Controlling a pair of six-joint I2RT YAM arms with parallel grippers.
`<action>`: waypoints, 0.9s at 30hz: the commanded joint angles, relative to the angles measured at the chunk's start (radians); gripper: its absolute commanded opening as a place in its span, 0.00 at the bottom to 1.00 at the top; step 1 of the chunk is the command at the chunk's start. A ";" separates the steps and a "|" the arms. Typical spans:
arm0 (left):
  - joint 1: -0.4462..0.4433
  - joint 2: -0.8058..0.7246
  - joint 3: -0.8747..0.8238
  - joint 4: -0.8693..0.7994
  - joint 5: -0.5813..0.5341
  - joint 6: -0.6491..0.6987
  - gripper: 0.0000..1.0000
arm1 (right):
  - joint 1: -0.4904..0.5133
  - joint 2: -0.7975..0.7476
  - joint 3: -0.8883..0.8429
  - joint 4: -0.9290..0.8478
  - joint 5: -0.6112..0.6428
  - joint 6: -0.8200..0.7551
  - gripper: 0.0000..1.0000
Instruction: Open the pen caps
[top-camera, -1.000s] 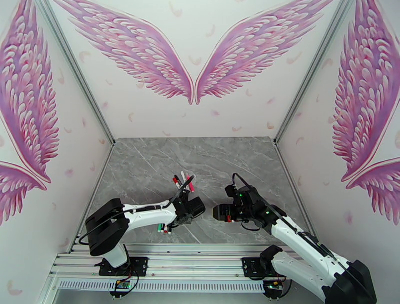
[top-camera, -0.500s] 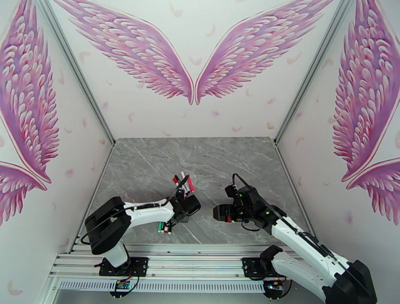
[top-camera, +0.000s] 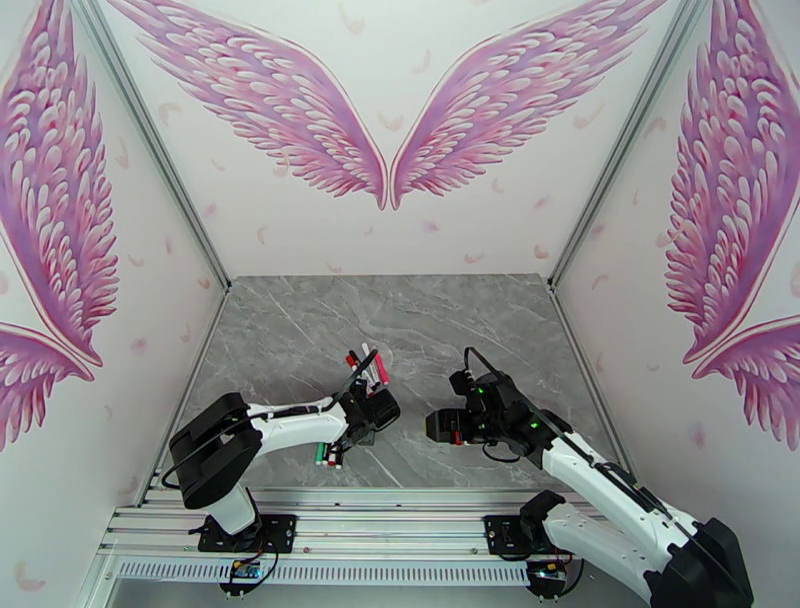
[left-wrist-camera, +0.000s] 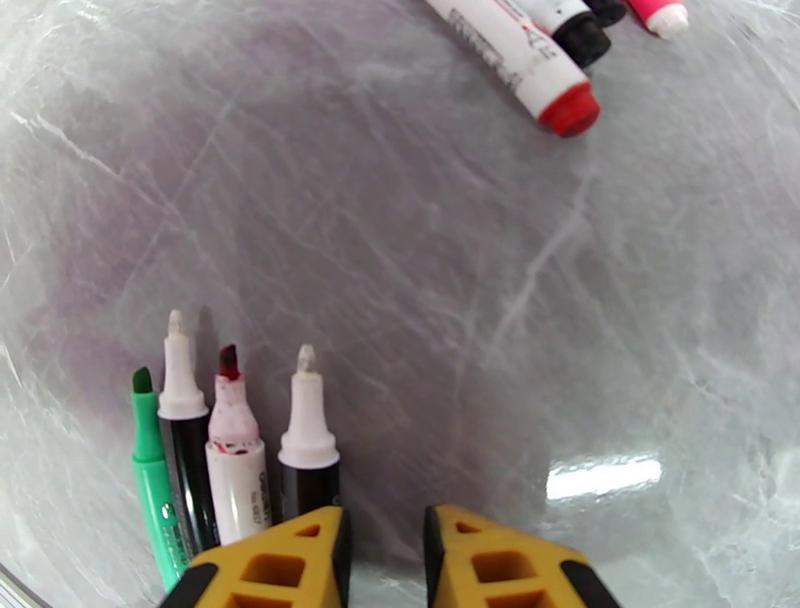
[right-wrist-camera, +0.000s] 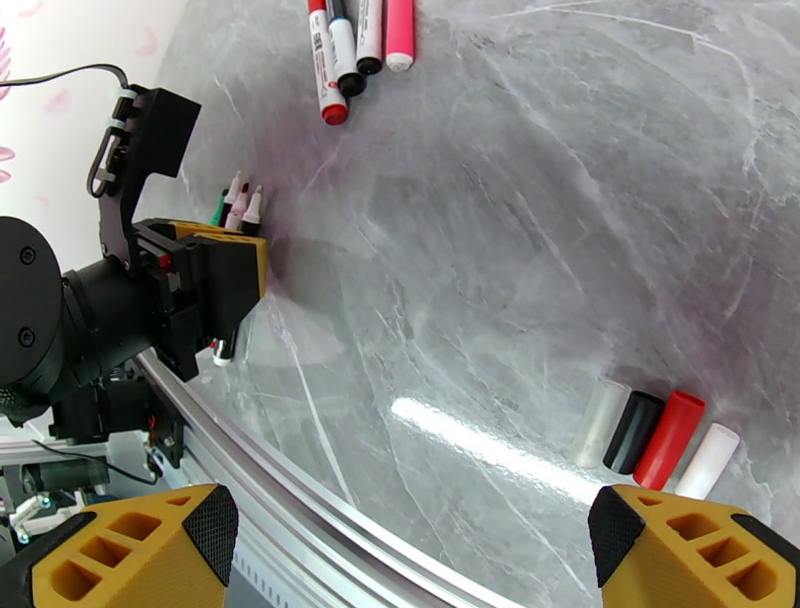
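Left wrist view: four uncapped pens (left-wrist-camera: 235, 450) lie side by side on the grey marble table (left-wrist-camera: 480, 280). Their long axes are parallel and run up the picture, with the bare tips pointing away from the left gripper (left-wrist-camera: 388, 540). Their rear ends are hidden under its yellow fingers (left-wrist-camera: 290, 565). Its jaws stand a narrow slit apart, grasping nothing (only bare table shows in the gap). The other pens (left-wrist-camera: 520, 60) lie slanted at the top edge, cut off by the frame. In the right wrist view the pen caps (right-wrist-camera: 650, 435), four short cylinders in translucent, black, red and white, lie parallel in a tight row. Each slants from lower left to upper right, near the right gripper (right-wrist-camera: 408, 520), whose jaws are spread wide and empty. From the top external camera the left arm (top-camera: 290, 428) partly covers the uncapped pens.
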 joint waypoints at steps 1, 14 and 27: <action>0.012 -0.023 0.022 -0.027 -0.015 0.005 0.28 | 0.009 0.001 0.017 -0.004 0.007 -0.002 0.99; 0.221 -0.180 0.015 0.156 0.204 0.062 0.30 | 0.010 -0.046 0.033 0.000 0.031 0.008 0.99; 0.389 -0.063 0.120 0.261 0.334 0.018 0.44 | 0.009 -0.043 0.035 0.042 0.031 0.037 0.99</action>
